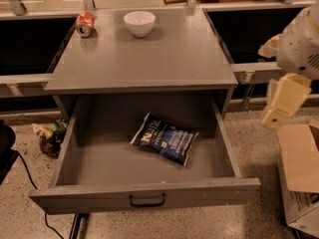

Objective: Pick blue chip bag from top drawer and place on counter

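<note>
The blue chip bag point(164, 144) lies flat in the open top drawer point(144, 195), right of the middle, tilted with its white lettering facing up. The drawer is pulled fully out, and its dark handle point(147, 200) is on the front panel. The grey counter point(149, 59) is above it. My gripper point(280, 103) hangs at the right, outside the drawer and beyond its right wall. It is above floor level, well apart from the bag, and holds nothing.
A white bowl point(139, 23) and a small red soda can point(84, 24) stand at the back of the counter. A cardboard box point(301, 176) sits on the floor at the right. Crumpled wrappers point(50, 136) lie on the floor at the left. A black cable point(30, 180) runs along the floor.
</note>
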`<action>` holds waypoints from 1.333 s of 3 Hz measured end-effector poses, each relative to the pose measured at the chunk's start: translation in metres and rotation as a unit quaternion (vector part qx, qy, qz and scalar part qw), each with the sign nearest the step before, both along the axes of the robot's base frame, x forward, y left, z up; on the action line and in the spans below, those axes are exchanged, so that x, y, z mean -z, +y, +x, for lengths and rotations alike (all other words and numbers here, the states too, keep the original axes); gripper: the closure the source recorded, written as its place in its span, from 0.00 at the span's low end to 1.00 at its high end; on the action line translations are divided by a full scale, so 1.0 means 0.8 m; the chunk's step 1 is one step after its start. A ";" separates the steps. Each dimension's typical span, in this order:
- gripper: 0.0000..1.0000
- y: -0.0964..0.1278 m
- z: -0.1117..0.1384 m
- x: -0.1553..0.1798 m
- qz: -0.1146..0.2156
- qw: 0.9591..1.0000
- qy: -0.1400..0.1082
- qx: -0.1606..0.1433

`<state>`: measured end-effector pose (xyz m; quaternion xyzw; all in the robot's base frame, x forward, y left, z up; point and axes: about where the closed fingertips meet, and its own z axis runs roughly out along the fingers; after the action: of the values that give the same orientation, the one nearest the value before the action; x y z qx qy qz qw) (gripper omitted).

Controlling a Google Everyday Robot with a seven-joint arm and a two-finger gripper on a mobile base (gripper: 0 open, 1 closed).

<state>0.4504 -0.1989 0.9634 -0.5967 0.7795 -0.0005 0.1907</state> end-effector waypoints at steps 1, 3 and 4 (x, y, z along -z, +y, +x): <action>0.00 0.057 0.014 0.053 0.080 0.997 0.018 0.012; 0.00 0.132 0.040 0.116 0.156 0.987 0.009 0.025; 0.00 0.132 0.040 0.116 0.156 0.987 0.009 0.025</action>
<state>0.4828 -0.0935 0.8703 -0.5399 0.7863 0.1216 0.2747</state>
